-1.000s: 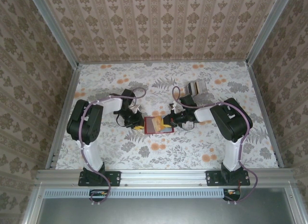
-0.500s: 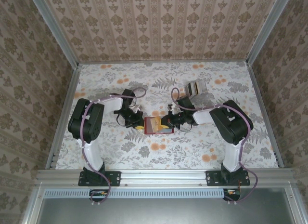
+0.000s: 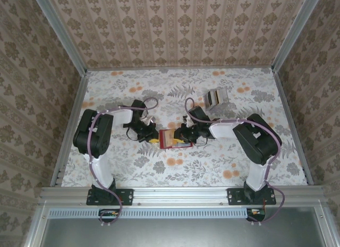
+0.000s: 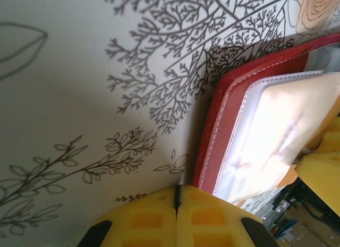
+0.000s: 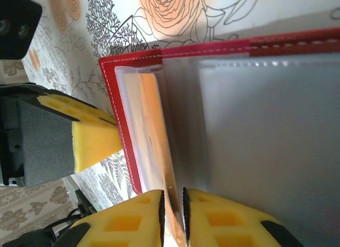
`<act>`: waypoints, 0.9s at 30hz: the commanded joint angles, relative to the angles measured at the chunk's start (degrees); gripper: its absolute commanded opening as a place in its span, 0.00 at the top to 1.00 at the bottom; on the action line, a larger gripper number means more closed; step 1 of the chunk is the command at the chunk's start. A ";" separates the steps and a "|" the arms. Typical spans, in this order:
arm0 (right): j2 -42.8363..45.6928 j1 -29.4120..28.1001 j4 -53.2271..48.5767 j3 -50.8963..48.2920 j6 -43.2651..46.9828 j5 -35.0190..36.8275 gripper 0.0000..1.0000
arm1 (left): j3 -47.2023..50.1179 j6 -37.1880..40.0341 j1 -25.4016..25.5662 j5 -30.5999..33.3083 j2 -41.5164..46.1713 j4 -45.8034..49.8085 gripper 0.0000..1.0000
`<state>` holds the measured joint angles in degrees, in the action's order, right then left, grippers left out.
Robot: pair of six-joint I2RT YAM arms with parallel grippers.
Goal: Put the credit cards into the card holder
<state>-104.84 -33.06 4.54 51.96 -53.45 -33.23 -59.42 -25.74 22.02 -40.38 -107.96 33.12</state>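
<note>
The red card holder [image 3: 171, 141] lies open on the floral table between both arms. Its red edge [image 5: 125, 146] frames clear sleeves. A yellow credit card [image 5: 154, 125] sits partly inside the left sleeve. Its near end lies between the pads of my right gripper [image 5: 172, 202], whose jaws stand a narrow gap apart. My left gripper [image 4: 178, 196] is shut, pads together, at the holder's left edge [image 4: 212, 141]. From above, the left gripper [image 3: 153, 138] is left of the holder and the right gripper [image 3: 179, 135] is over its middle.
A clear plastic box with dark and tan stripes [image 3: 217, 98] stands behind the right arm. Metal rails and patterned walls border the table [image 3: 186, 167]. Open tabletop lies in front of the holder.
The right gripper has slid left over the holder, pushing the yellow card deeper into the sleeve, and its jaws have eased slightly apart. The left gripper has stayed at the holder's edge.
</note>
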 commanded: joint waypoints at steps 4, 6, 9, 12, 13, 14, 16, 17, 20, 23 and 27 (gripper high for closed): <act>3.07 -0.42 -8.62 0.36 3.21 3.39 0.77 | 2.89 0.41 0.28 2.48 -0.66 -0.35 1.00; 2.94 -0.75 -10.10 1.19 4.04 3.69 0.76 | 3.04 0.95 0.04 2.89 -1.02 -0.55 1.00; 2.48 -1.54 -10.80 2.24 4.57 3.72 0.79 | 3.23 0.66 -0.05 2.02 -1.35 -1.85 1.00; 1.02 -2.30 -12.01 4.02 5.52 3.52 0.82 | 3.09 0.35 -0.08 1.23 -1.77 -2.71 1.00; 0.61 -2.49 -12.40 4.57 5.80 3.74 0.82 | 3.02 0.42 -0.06 1.12 -1.86 -2.84 1.00; 0.15 -2.69 -12.82 5.12 6.04 4.12 0.81 | 2.95 0.39 -0.07 1.02 -1.98 -2.89 1.00; -0.64 -3.04 -13.33 6.27 6.43 4.85 0.80 | 2.92 0.32 -0.06 0.83 -2.12 -3.09 1.00; -1.18 -3.27 -13.79 7.01 6.66 5.12 0.79 | 3.02 0.30 -0.05 0.79 -2.16 -3.27 1.00; -2.79 -4.27 -16.20 9.61 7.57 6.25 0.70 | 3.34 0.42 -0.05 0.63 -2.16 -3.27 1.00; -1.93 -5.03 -17.81 10.91 8.50 8.47 0.65 | 3.87 0.58 -0.05 0.65 -1.91 -3.50 1.00; -0.11 -5.17 -21.39 12.56 8.94 12.09 0.60 | 5.07 0.31 -0.16 0.93 -1.55 -4.62 1.00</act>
<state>-106.87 -37.93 -11.79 62.37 -45.78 -25.26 -57.12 -25.71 21.19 -42.65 -107.39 29.87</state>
